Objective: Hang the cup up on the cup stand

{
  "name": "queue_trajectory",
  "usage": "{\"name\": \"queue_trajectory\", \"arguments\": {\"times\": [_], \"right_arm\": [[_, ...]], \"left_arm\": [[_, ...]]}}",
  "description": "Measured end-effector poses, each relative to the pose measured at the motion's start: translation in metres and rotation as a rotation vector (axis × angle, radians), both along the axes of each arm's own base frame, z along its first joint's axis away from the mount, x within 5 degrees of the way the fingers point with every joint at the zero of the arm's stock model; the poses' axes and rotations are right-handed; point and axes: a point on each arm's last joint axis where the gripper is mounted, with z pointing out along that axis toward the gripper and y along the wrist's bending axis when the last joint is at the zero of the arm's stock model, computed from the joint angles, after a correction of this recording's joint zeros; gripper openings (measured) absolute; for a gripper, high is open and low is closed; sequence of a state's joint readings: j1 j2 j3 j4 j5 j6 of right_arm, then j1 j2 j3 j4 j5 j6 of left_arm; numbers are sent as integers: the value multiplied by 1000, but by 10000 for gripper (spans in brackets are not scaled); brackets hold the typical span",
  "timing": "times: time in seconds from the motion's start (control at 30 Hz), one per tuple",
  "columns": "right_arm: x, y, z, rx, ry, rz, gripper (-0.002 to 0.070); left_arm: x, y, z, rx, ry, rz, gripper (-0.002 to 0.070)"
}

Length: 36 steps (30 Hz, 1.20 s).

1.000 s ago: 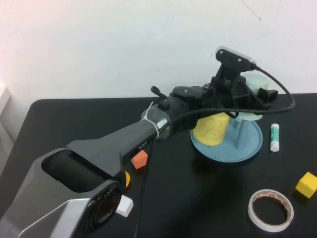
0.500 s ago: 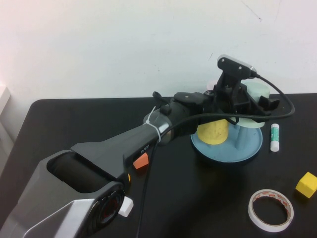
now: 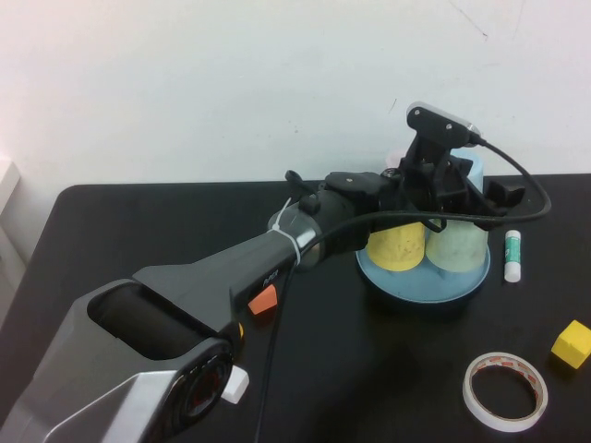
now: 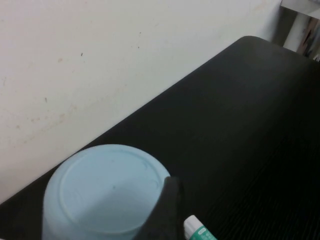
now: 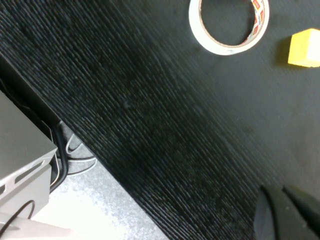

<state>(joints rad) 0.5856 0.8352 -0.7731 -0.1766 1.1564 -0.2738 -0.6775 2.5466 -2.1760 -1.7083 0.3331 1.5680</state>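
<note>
left gripper [image 3: 476, 196] over far-right table edge, jaws spread, empty | pale mint-green plastic tumbler [image 3: 456, 248] inverted on round light blue plastic peg tray [image 3: 386, 277], axis upright, directly below gripper, beside yellow cup [image 3: 396, 245] | right gripper [image 5: 285, 212] near front edge, fingers together, empty, farther.

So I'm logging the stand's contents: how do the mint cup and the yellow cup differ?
The mint-green cup is pale and sits on the right of the cup stand, beneath the left gripper; the yellow cup is brighter, on the left. Both stand upside down, similar in size. The right gripper hangs over the table near its front edge.
</note>
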Motion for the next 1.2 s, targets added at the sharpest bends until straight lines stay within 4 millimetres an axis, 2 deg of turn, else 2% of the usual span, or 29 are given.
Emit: {"name": "queue_trajectory", "arguments": {"times": [0.13, 0.2, 0.23, 0.33, 0.47, 0.63, 0.7, 0.8, 1.0, 1.03, 1.13, 1.2], "right_arm": [[0, 0, 0, 0, 0, 0, -1], [0, 0, 0, 0, 0, 0, -1], [0, 0, 0, 0, 0, 0, -1], [0, 0, 0, 0, 0, 0, -1], [0, 0, 0, 0, 0, 0, -1], [0, 0, 0, 0, 0, 0, -1], [0, 0, 0, 0, 0, 0, -1], [0, 0, 0, 0, 0, 0, -1], [0, 0, 0, 0, 0, 0, -1], [0, 0, 0, 0, 0, 0, -1], [0, 0, 0, 0, 0, 0, -1], [0, 0, 0, 0, 0, 0, -1]], "left_arm": [[1, 1, 7, -1, -11, 22, 649], [0, 3, 23, 0, -45, 37, 622], [-2, 7, 46, 19, -114, 36, 584], [-9, 13, 85, 45, -219, 35, 507], [-24, 26, 141, 95, -359, 24, 361], [-56, 50, 204, 247, -499, -67, 130], [-70, 63, 226, 332, -527, -95, 55], [-96, 89, 265, 405, -537, -88, 17], [-147, 149, 343, 417, -582, 106, 2], [-166, 173, 368, 400, -600, 193, 1], [-194, 206, 396, 374, -617, 311, 1], [-214, 228, 407, 355, -624, 370, 0]]}}
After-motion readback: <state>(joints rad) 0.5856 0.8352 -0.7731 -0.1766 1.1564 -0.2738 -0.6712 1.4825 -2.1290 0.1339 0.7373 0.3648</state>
